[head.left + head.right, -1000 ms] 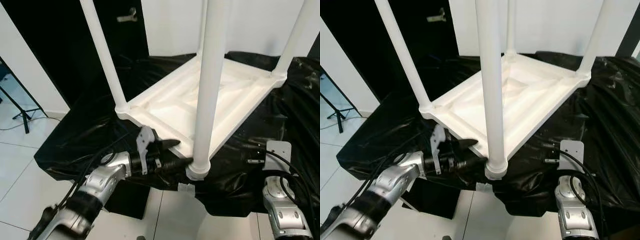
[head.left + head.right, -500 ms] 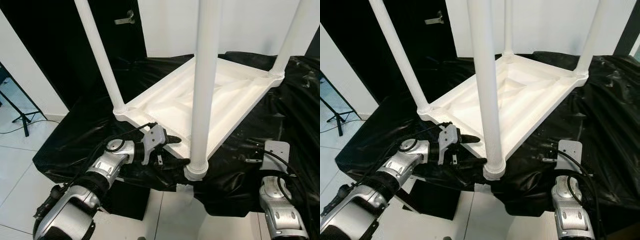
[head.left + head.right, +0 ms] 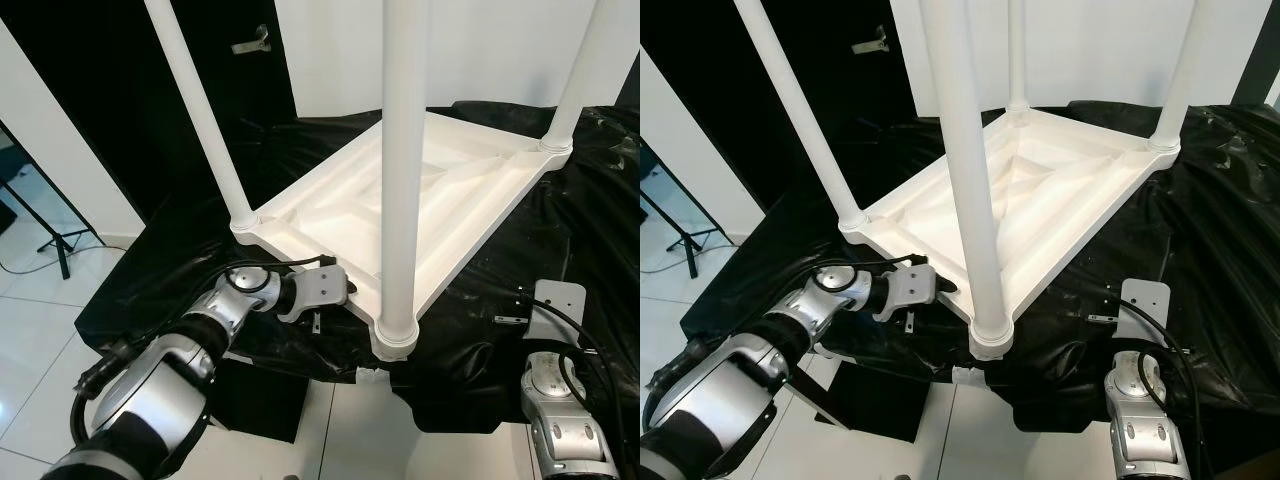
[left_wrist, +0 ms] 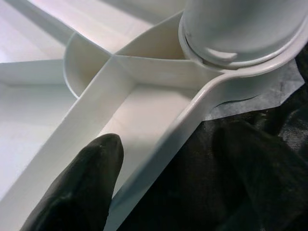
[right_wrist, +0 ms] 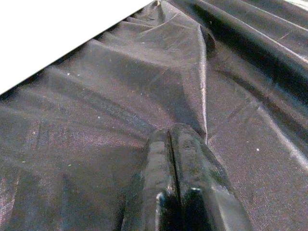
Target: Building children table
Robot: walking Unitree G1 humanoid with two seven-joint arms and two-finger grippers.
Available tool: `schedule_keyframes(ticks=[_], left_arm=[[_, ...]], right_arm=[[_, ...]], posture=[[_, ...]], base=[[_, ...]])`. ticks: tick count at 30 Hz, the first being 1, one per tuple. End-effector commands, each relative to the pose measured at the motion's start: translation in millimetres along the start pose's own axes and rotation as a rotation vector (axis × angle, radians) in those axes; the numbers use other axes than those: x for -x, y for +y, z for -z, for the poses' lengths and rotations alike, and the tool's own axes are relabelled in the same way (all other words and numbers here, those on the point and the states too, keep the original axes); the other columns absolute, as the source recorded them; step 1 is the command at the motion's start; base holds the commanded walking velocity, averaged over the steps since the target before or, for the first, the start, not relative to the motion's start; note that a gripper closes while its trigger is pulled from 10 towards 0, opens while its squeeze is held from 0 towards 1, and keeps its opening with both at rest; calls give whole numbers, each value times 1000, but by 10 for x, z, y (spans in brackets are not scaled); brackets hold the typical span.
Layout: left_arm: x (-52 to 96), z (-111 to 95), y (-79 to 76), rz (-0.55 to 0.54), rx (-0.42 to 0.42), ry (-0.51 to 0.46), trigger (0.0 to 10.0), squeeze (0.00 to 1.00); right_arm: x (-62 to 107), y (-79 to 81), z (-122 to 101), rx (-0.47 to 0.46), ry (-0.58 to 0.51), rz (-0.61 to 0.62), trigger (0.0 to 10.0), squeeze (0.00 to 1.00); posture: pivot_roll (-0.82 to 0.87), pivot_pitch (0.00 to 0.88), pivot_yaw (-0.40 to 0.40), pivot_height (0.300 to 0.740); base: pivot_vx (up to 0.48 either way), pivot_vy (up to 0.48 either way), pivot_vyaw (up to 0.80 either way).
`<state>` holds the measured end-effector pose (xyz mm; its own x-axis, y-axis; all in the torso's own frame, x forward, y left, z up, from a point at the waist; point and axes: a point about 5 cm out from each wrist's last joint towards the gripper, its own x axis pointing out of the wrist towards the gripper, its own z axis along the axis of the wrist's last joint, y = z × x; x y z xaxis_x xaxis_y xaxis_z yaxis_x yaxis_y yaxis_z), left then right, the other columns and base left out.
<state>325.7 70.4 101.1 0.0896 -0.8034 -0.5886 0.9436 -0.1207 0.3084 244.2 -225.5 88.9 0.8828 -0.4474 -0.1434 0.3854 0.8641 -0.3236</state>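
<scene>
Left pincer (image 4: 168, 159) advanced — apparently astride table rim (image 4: 163, 139).

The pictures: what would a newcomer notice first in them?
A white table lies upside down on black sheeting, its legs pointing up. The left gripper sits open astride the table's rim beside the near leg. The right gripper rests shut on the sheeting.

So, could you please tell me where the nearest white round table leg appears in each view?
Left eye view: nearest white round table leg upright at centre.
Right eye view: at centre.
Left wrist view: its base beyond the left pincer.
Right wrist view: not in it.
Shared landmark: white ribbed upturned tabletop.
</scene>
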Motion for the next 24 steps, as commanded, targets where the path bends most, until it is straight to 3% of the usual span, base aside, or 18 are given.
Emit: schedule_keyframes(ticks=[1, 5, 9, 11, 16, 18, 21, 24], left_arm=[[-38, 193, -171, 119, 81, 86, 0, 0], [-101, 171, -222, 168, 100, 66, 0, 0], [-420, 20, -323, 135, 234, -50, 0, 0], [-420, 20, -323, 135, 234, -50, 0, 0], [-747, -157, -252, -104, 472, -92, 0, 0], [-747, -157, -252, -104, 472, -92, 0, 0], [-836, -153, -234, -243, 570, -50, 0, 0], [-822, -72, -197, -397, 638, -3, 0, 0]], right_arm=[[43, 42, 196, 4, 106, -16, 10000, 0], [49, 40, 194, -2, 107, -13, 10000, 0], [57, 16, 155, -23, 100, 4, 10000, 0], [57, 16, 155, -23, 100, 4, 10000, 0], [59, 17, 126, -29, 94, 7, 10000, 0], [59, 17, 126, -29, 94, 7, 10000, 0], [67, 30, 101, -31, 88, 4, 10000, 0], [84, 20, 100, -32, 88, 6, 10000, 0]], posture=[[-70, 0, 150, 740], [-72, 0, 155, 740], [-80, 0, 163, 740], [-80, 0, 163, 740], [-79, 0, 162, 740], [-79, 0, 162, 740], [-84, 0, 166, 740], [-92, 0, 172, 740]], base=[[0, 0, 0], [0, 0, 0], [0, 0, 0], [0, 0, 0], [0, 0, 0], [0, 0, 0], [0, 0, 0], [0, 0, 0]])
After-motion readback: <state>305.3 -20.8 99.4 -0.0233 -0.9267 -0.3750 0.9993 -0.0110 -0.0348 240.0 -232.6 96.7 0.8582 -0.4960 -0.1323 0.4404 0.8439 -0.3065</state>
